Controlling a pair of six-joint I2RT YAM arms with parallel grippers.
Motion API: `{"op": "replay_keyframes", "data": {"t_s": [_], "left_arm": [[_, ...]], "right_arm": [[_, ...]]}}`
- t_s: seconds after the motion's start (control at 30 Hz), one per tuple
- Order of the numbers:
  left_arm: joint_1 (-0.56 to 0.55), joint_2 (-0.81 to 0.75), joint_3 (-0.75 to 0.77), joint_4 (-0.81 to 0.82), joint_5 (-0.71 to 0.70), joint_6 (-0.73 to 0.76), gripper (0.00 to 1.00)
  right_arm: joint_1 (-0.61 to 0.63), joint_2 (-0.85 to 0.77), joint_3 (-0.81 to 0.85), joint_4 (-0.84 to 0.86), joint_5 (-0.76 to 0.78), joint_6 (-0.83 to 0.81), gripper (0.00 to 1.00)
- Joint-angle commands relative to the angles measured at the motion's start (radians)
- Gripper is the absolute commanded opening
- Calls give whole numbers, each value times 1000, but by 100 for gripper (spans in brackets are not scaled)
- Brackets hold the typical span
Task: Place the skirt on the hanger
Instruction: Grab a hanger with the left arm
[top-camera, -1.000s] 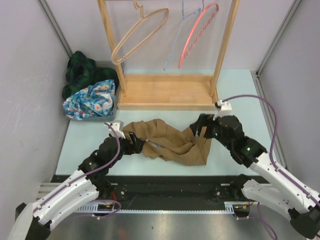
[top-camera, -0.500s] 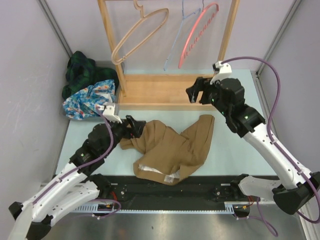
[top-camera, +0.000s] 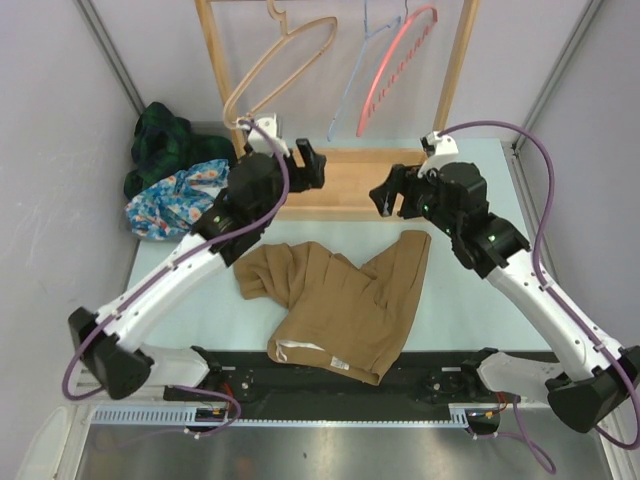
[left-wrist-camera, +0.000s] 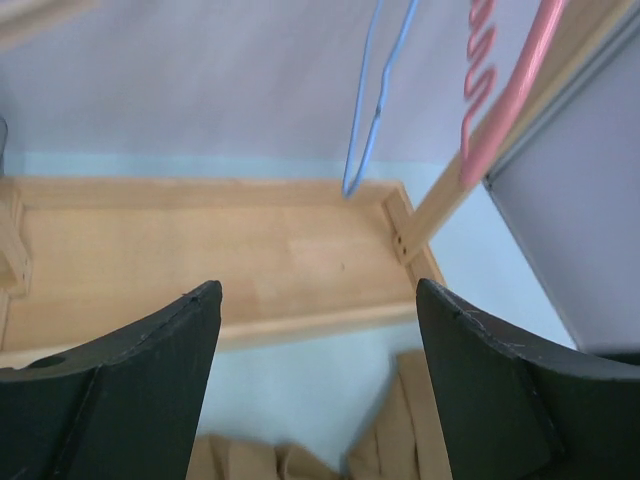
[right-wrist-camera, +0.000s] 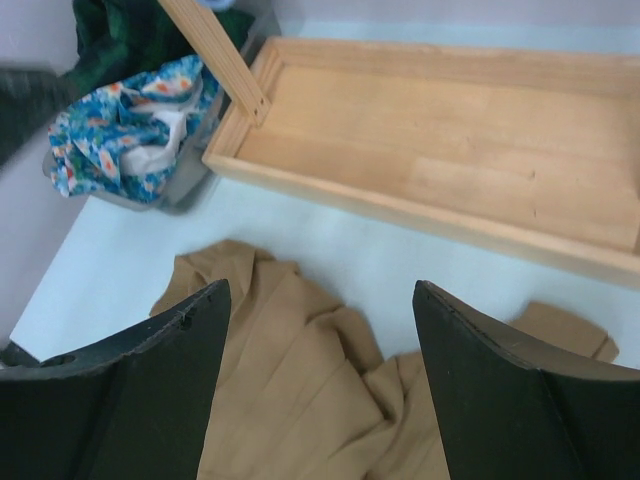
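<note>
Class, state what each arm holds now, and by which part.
Nothing. The left fingers and right fingers stand open and empty; the brown skirt lies free.

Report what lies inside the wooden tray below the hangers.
Only bare wood shows inside the wooden tray; the wrist views show nothing lying in it. From above, the left gripper and right gripper cover parts of its floor.

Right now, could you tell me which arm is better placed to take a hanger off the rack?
Probably the left arm: its open jaws face the blue hanger, while the right arm aims its jaws out above the skirt.
</note>
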Motion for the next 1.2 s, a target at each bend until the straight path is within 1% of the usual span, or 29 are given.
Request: {"op": "replay_keyframes", "data": {"t_s": [0.0,0.03,0.07,0.13,0.2,0.23,0.27,0.3,0.33,0.37,0.47,0.5,0.53,0.6,0.8,0.87,0.93,1.0,1.03,1.1,1.13,1.17], "left_arm": [[27,120,209,72,-106,30,81],[36,151,296,55,-84,19,81],[48,213,338,49,-52,1,80],[77,266,442,41,18,-11,79],[100,342,507,38,80,-11,79],[103,372,577,22,100,-13,79],[110,398,614,17,164,-8,79],[122,462,654,5,192,-7,79],[125,493,749,-40,204,-10,79],[126,522,792,-51,259,7,79],[133,634,933,-80,308,18,79],[134,657,968,-89,305,22,79],[134,704,1039,-124,286,22,79],[140,738,1087,-149,258,24,78],[142,791,1082,-146,218,61,76],[140,801,1079,-146,215,76,74],[140,811,1079,-150,216,91,70],[140,820,1078,-152,213,102,59],[142,818,1078,-152,206,108,47],[140,818,1078,-143,201,117,35],[140,818,1079,-140,200,124,25],[140,814,1079,-132,204,127,22]], "right_arm": [[-5,-84,-48,-36,-24,27,78],[-6,-92,-62,-47,-23,30,78],[-6,-101,-68,-53,-24,30,78],[-6,-124,-77,-74,-23,25,78],[-9,-138,-90,-82,-24,22,79],[-9,-150,-93,-93,-23,18,79],[-11,-154,-94,-98,-23,15,79],[-9,-157,-100,-104,-24,11,79],[-12,-158,-102,-110,-23,8,79],[-14,-160,-102,-114,-23,5,79],[-15,-160,-104,-127,-24,-1,79],[-18,-161,-107,-127,-24,-1,79],[-18,-163,-110,-130,-24,1,79],[-20,-169,-113,-131,-24,1,79],[-34,-181,-131,-140,-23,-1,79],[-43,-183,-136,-142,-20,-1,79],[-49,-183,-137,-145,-20,1,79],[-52,-183,-140,-144,-17,2,79],[-57,-183,-140,-145,-17,5,79],[-58,-181,-140,-147,-13,5,79],[-61,-181,-140,-147,-13,5,79],[-61,-183,-142,-148,-12,4,79]]}}
